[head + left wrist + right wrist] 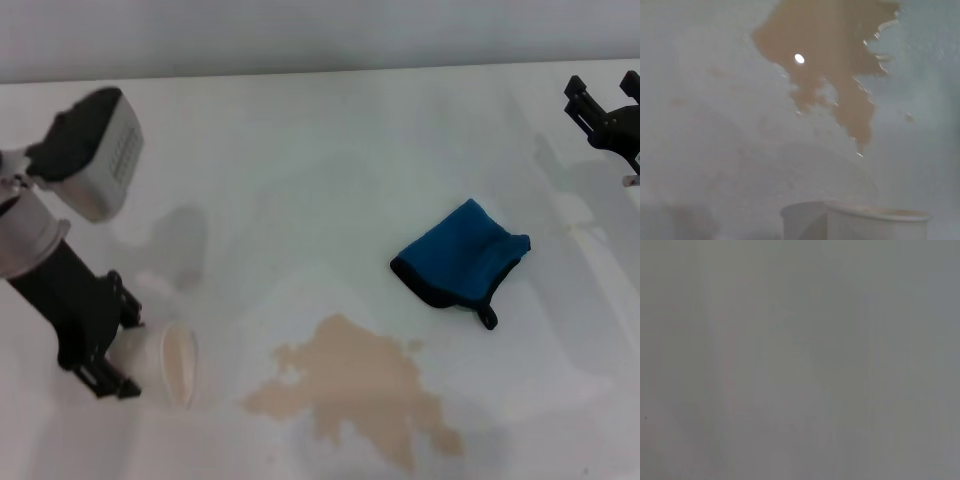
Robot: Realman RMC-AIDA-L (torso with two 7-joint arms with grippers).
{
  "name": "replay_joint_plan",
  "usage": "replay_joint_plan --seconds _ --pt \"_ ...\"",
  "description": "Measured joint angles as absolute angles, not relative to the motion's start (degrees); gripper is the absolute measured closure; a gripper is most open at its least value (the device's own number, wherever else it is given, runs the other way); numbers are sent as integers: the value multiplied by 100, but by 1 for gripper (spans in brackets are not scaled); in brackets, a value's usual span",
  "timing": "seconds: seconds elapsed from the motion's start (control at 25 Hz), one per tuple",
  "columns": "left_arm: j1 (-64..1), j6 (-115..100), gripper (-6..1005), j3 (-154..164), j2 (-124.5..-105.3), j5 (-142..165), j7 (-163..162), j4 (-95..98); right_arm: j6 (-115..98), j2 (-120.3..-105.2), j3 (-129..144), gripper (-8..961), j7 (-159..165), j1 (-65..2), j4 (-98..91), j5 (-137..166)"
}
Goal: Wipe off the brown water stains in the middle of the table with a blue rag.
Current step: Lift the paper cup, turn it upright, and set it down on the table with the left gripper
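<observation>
Brown water stains [360,390] spread in a ragged tan patch at the near middle of the table [300,150], closest to the head camera, with a narrow tongue trailing off toward the near right; the left wrist view shows the same patch [830,55], wet and glinting at its edges. Up and to the right of it, apart from the liquid and not touching it, lies the blue rag [460,262] — folded, black-trimmed, its small loop pointing toward the stains, its long axis running diagonally from far right to near left. Nothing has been wiped yet by the look of it: the cloth lies dry-side and unheld. Left of the stains, the left gripper [135,358] sits low over the table with its jaws still open but closing around a small white cup [165,362] tipped onto its side, mouth facing the spill, so that arm is occupied. At the far right edge of the head view the right gripper [600,112] hangs well back from the rag, its dark fingers [578,90] seemingly parted, though I cannot tell for sure. That arm is the free one on the rag's side; the cloth lies toward the robot and inward from it, so the reach would come down and left, then sweep on toward the stains.
</observation>
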State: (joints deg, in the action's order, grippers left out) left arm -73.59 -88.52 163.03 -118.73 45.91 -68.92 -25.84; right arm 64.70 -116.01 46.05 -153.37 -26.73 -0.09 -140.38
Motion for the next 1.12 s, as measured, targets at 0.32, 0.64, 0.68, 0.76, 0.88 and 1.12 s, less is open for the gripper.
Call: replay_joint_plan --seconds 0.32,0.64,0.68,0.76,0.88,1.12 --pt "-7140 -9028 330 16303 -11856 3066 -6718 -3661 6468 -11601 4623 145 -15337 -2684 -8 -14024" --pt "-6587 -9153 406 16305 -11857 1307 -6563 -4343 6461 -11601 4641 145 -15337 -2683 -11 -14009" --pt "-6453 -9169 409 16303 -11859 925 -6557 -4407 6461 -11601 4646 145 -15337 -2685 -16 -14009" --pt "-6018 -9197 414 16304 -11862 -113 -6477 -4445 6462 -11601 4650 145 -15337 -2688 -19 -14009" --pt "-5420 -9244 422 16304 -11870 -1416 -6103 -4260 6461 -11596 4650 145 -15337 -2693 -22 -14009" --pt "-4192 -9028 426 16297 -11864 -3279 -4937 -3089 6446 -11590 4650 145 -15337 -2698 -73 -14010"
